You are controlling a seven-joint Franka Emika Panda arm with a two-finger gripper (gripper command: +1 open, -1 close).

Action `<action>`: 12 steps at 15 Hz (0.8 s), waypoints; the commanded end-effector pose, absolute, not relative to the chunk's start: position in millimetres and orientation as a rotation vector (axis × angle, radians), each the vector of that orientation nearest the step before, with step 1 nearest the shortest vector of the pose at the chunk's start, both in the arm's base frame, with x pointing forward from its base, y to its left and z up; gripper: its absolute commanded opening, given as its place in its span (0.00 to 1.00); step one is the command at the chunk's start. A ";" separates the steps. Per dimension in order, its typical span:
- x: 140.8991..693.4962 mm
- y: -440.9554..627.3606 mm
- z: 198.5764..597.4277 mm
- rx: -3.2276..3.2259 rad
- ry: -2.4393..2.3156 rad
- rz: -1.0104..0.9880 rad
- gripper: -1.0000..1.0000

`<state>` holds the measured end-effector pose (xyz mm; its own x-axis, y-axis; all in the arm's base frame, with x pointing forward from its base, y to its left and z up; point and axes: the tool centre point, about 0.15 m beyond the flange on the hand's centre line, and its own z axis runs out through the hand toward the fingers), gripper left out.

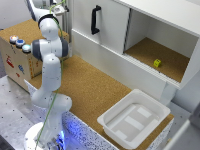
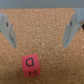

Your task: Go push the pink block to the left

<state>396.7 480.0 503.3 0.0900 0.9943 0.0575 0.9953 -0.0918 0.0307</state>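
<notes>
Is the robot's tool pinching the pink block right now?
No. In the wrist view the tool is open, its two fingers wide apart high above the cork surface, and the pink block sits untouched in front of them.

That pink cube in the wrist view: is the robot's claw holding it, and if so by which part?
No, nothing is held. The gripper is open, and the pink block lies on the cork surface, apart from both fingers.

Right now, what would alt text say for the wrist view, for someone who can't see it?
A pink block marked with a dark letter D sits on a brown cork surface. The gripper hangs open, its two grey jaws wide apart, and the block lies near the gap, untouched.
</notes>
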 end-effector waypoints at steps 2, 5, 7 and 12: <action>433.8 469.8 472.6 -2.122 -2.267 -0.043 0.00; 446.4 470.3 459.8 -2.081 -2.281 -0.055 0.00; 452.9 476.7 455.6 -2.081 -2.258 -0.077 0.00; 451.5 485.8 439.1 -2.095 -2.272 -0.050 0.00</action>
<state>440.2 480.8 458.8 -0.0633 0.9961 0.0620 0.9979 0.0623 0.0179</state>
